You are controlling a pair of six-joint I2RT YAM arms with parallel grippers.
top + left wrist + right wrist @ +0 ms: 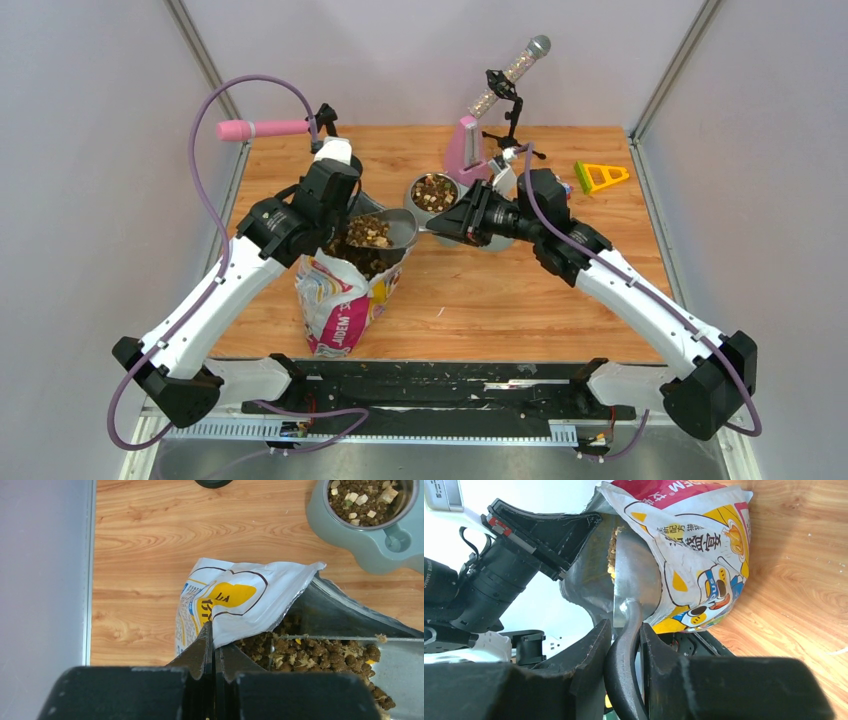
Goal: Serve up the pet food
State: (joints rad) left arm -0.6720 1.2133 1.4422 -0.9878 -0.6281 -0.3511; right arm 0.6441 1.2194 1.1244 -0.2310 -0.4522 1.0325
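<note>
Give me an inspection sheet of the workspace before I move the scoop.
Surface: wooden table, a few small specks.
Job's things: pet food heaped in the metal scoop at the mouth of the bag; bowl already holds some.
Clutter: pink tool, pink stand and yellow triangle along the far edge.
Grippers: left gripper shut on the bag rim; right gripper shut on the scoop handle.
Cables: purple cables loop from both arms.
Surroundings: plain grey walls.
</note>
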